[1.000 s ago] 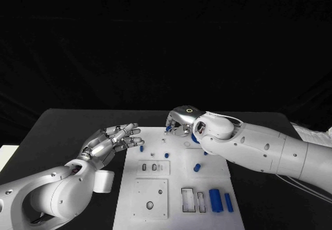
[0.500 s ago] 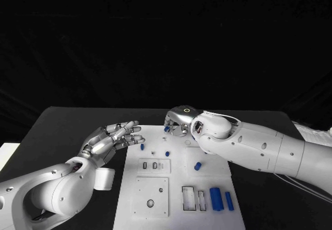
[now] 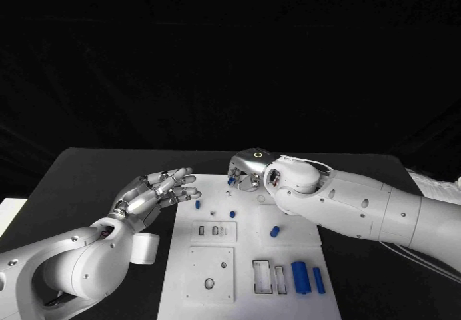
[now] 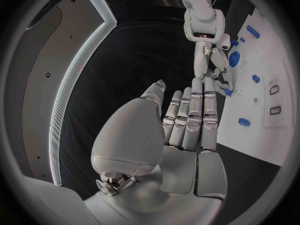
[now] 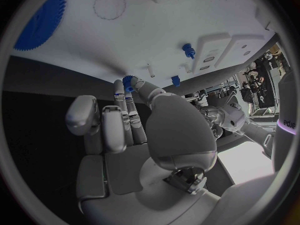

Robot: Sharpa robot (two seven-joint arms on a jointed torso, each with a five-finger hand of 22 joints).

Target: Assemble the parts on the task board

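Right hand pinching a small blue gear at the task board's far end.
Your right hand (image 3: 252, 175) pinches a small blue gear (image 5: 129, 81) in its fingertips above the task board (image 3: 216, 267); its axis direction isn't clear. Your left hand (image 3: 156, 193) hovers beside the board's left edge, fingers spread, holding nothing.

light falls from above onto the white task board (image 3: 252, 267), which shows bright and evenly lit, while the black table (image 3: 86, 173) and the backdrop behind it swallow nearly everything into darkness. the silver fingers (image 3: 173, 190) of the left hand catch small glints. both wrist views bend straight edges hard toward the circle's rim, and a pale glare sits by the right hand (image 5: 134, 135).
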